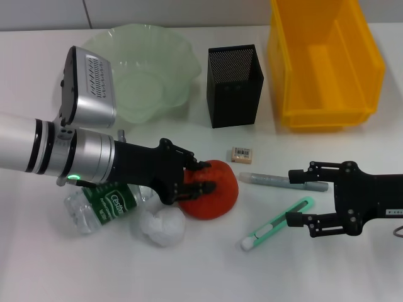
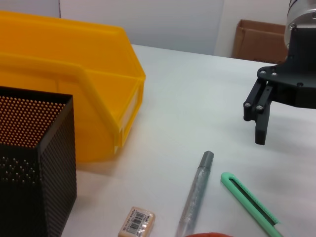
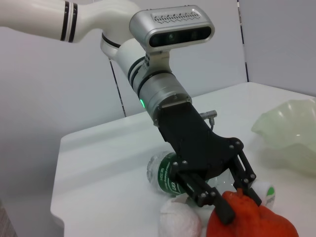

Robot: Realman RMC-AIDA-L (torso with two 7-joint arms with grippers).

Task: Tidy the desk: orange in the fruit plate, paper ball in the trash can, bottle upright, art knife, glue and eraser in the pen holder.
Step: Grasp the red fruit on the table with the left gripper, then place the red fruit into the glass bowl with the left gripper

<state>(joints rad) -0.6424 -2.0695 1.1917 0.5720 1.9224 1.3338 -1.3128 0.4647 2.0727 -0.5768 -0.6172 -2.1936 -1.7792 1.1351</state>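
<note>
The orange [image 1: 214,192] lies at mid-table. My left gripper [image 1: 200,176] is closing on its left top; the right wrist view shows its fingers [image 3: 223,212] pressed onto the orange [image 3: 252,222]. The bottle [image 1: 104,207] lies on its side under the left arm, with the paper ball [image 1: 160,226] beside it. The eraser [image 1: 242,155], the glue [image 1: 277,180] and the art knife [image 1: 277,225] lie to the right of the orange. My right gripper [image 1: 293,197] is open, well above the table by the glue and knife ends. The fruit plate [image 1: 176,47], pen holder [image 1: 234,88] and trash can [image 1: 296,69] stand at the back.
The left wrist view shows the pen holder [image 2: 34,163], the trash can [image 2: 74,94], the eraser [image 2: 137,222], the glue [image 2: 195,197], the art knife [image 2: 249,200] and the right gripper [image 2: 261,118]. A cardboard box [image 2: 259,42] stands beyond the table's far edge.
</note>
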